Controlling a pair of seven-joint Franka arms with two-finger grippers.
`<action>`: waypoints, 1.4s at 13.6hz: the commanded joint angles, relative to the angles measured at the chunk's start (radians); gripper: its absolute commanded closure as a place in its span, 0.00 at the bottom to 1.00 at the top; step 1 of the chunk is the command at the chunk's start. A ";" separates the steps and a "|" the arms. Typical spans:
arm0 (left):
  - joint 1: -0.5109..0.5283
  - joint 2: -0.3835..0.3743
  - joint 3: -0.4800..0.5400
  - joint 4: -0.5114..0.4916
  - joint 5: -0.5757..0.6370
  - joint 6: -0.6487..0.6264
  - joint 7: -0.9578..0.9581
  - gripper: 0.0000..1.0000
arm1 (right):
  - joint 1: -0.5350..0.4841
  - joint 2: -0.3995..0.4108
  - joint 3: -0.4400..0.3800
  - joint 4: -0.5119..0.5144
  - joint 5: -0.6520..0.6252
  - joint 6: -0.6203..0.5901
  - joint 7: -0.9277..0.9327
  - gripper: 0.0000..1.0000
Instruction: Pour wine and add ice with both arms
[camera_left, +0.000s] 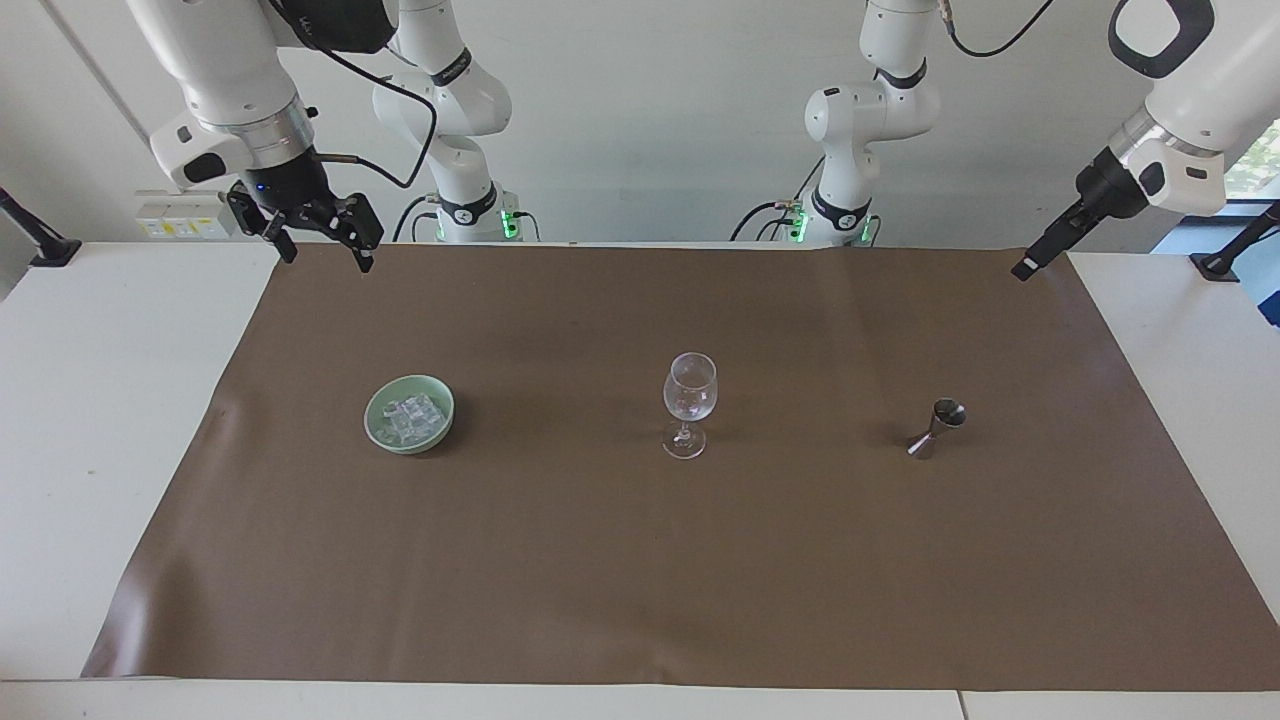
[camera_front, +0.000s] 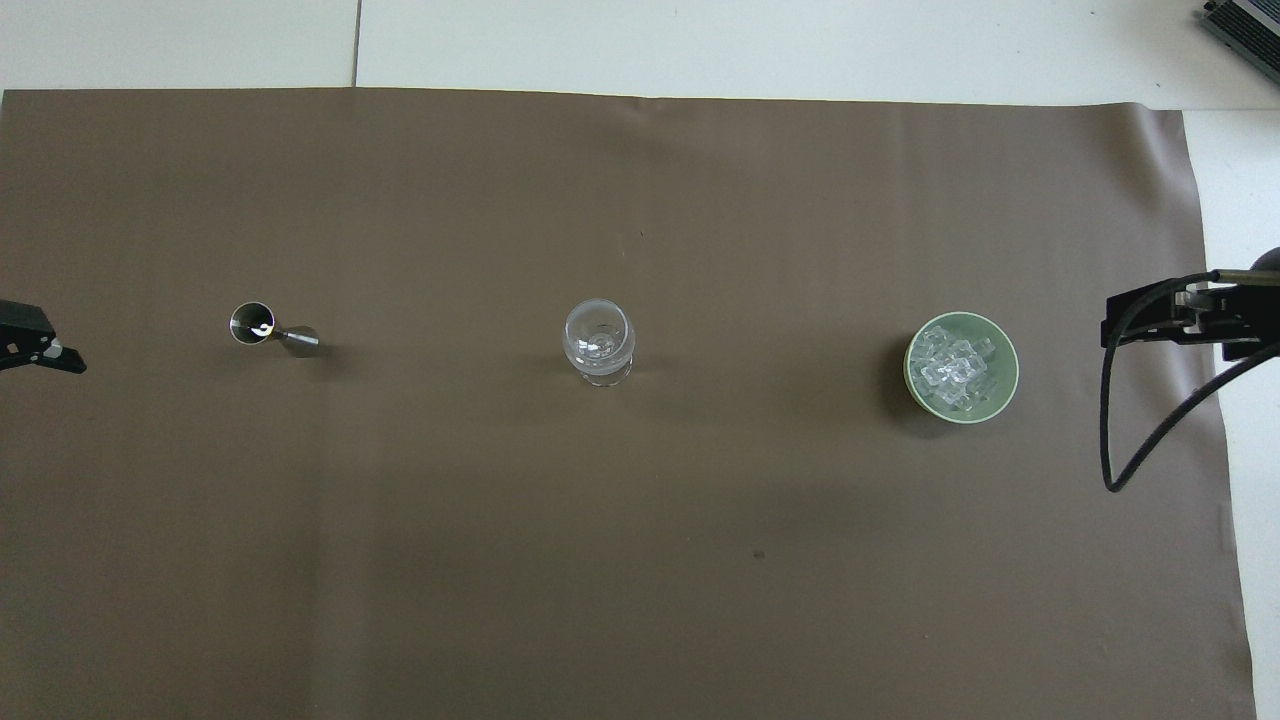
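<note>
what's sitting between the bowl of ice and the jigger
An empty wine glass stands upright between the green bowl of ice and the steel jigger, all apart on the brown mat; both views show it.

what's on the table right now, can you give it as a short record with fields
mat: brown sheet covering the table
bowl: green bowl holding ice, toward the right arm's end
glass: wine glass, upright, mid-mat
jigger: metal jigger, upright, toward the left arm's end
right gripper: open, empty, raised over the mat's edge at the bowl's end
left gripper: empty, raised over the mat's edge at the jigger's end
held: nothing
</note>
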 joint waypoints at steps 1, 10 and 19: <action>0.023 0.031 -0.008 -0.024 -0.036 0.028 -0.049 0.00 | -0.014 -0.005 0.006 0.003 0.019 -0.004 0.004 0.00; 0.179 0.080 -0.008 -0.074 -0.235 0.045 -0.180 0.00 | -0.014 -0.005 0.006 0.002 0.019 -0.004 0.004 0.00; 0.271 0.261 -0.011 -0.062 -0.438 0.077 -0.326 0.00 | -0.014 -0.005 0.006 0.003 0.019 -0.004 0.004 0.00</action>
